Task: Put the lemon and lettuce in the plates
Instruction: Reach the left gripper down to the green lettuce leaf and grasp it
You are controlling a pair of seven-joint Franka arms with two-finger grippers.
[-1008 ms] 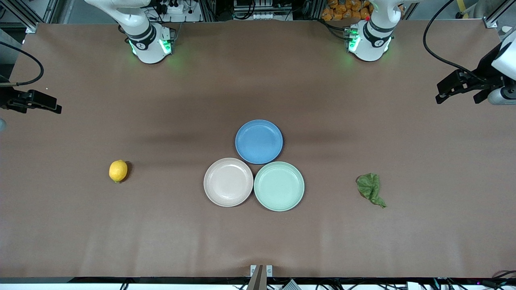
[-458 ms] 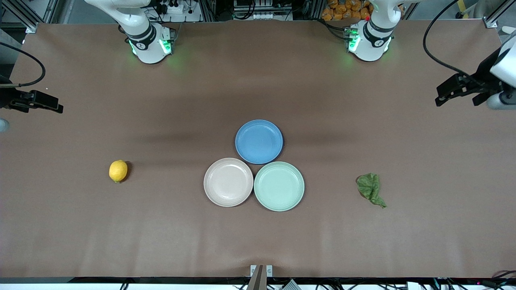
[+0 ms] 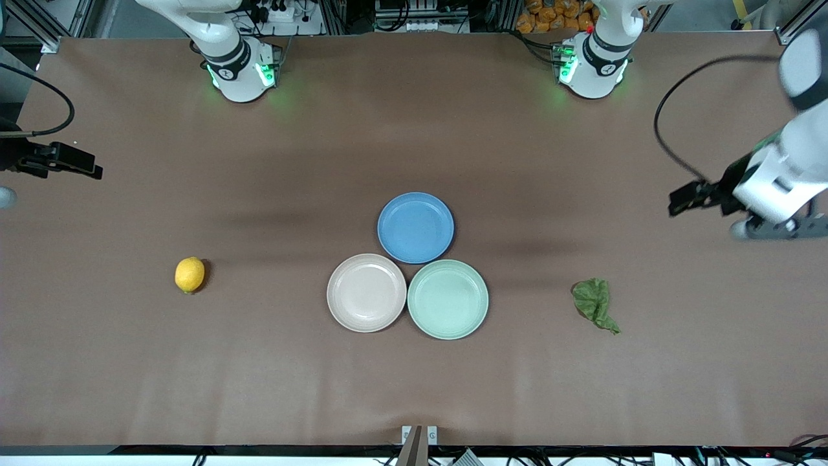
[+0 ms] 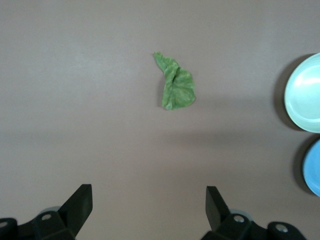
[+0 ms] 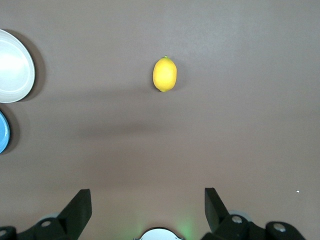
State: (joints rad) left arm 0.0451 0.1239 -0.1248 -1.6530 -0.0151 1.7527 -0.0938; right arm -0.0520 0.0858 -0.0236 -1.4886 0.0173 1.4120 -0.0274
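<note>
The yellow lemon (image 3: 189, 274) (image 5: 164, 74) lies on the table toward the right arm's end. The dark-green lettuce (image 3: 595, 303) (image 4: 175, 84) lies toward the left arm's end. Between them stand the beige-pink plate (image 3: 366, 292) (image 5: 12, 67) and the mint green plate (image 3: 447, 299) (image 4: 305, 95), touching, both bare. My left gripper (image 3: 679, 204) (image 4: 149, 197) hangs open over bare table near the left arm's end, apart from the lettuce. My right gripper (image 3: 90, 169) (image 5: 147, 200) hangs open over the table's edge at the right arm's end, well away from the lemon.
A blue plate (image 3: 415, 227) stands against the two other plates, farther from the front camera. The arms' bases (image 3: 240, 71) (image 3: 592, 65) stand along the table's back edge. Brown table (image 3: 259, 375) surrounds the lemon and the lettuce.
The left arm has swung toward the lettuce, its gripper now lower in the front view. The right arm has barely shifted. Both grippers stay open.
</note>
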